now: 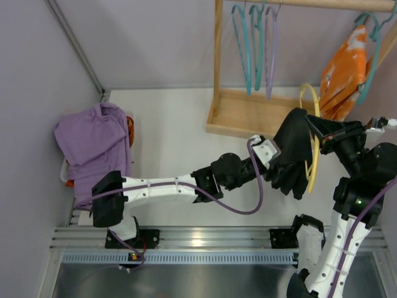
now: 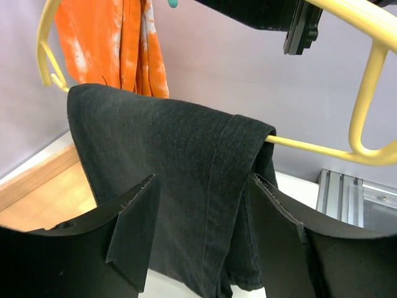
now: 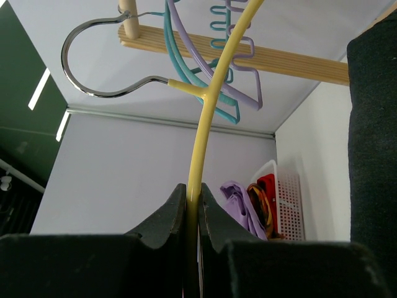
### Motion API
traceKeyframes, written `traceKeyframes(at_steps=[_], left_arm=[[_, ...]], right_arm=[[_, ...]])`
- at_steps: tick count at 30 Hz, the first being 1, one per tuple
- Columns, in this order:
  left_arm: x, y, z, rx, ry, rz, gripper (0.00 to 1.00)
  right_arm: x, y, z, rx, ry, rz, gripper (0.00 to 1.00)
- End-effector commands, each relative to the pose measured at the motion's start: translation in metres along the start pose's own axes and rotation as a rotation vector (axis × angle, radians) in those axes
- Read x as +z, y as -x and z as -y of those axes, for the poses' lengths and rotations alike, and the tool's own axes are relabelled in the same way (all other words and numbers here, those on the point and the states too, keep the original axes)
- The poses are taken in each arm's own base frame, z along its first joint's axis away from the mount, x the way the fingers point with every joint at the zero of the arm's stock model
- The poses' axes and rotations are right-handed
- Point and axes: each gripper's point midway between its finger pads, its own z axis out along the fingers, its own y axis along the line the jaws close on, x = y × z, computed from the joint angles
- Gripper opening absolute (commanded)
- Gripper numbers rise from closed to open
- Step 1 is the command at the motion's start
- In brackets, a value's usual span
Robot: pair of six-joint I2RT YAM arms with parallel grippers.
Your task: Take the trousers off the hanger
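Nearest the bases, the left arm is stretching across the white worktop (image 1: 167, 143) toward the right, and the left gripper (image 2: 205, 186) is sitting at the black trousers (image 2: 173, 143), its jaws standing spread with the hanging fabric between them and not pinched. The trousers are draping folded over the lower bar of the yellow hanger (image 2: 363, 93), raised above the worktop on the right side. The right gripper (image 3: 192, 192) is holding that hanger up, its jaws pressing together on the thin yellow rim below the metal hook. At the left edge, a purple shirt (image 1: 93, 139) is spilling over a white basket (image 3: 286, 198). Farther back, a wooden rack (image 1: 248, 115) is standing on the worktop, with teal hangers (image 1: 245, 49) and a lilac hanger (image 1: 270, 56) dangling from its rail, and an orange-and-white garment (image 1: 344, 68) is hanging at the far right.
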Motion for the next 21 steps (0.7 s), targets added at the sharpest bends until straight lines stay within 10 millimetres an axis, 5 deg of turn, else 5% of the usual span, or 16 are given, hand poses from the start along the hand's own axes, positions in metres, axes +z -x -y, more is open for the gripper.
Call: traceKeyframes(at_steps=[1, 8, 21], left_arm=[[0.009, 0.038, 0.01, -0.036, -0.029, 0.127, 0.64], [0.014, 0.027, 0.021, -0.007, -0.044, 0.114, 0.65], [0.027, 0.018, -0.009, 0.07, 0.117, 0.106, 0.59]], right_arm=[[-0.011, -0.001, -0.049, -0.124, 0.158, 0.035, 0.0], [-0.012, -0.002, -0.05, -0.118, 0.164, 0.036, 0.0], [-0.015, -0.006, -0.054, -0.122, 0.172, 0.02, 0.0]])
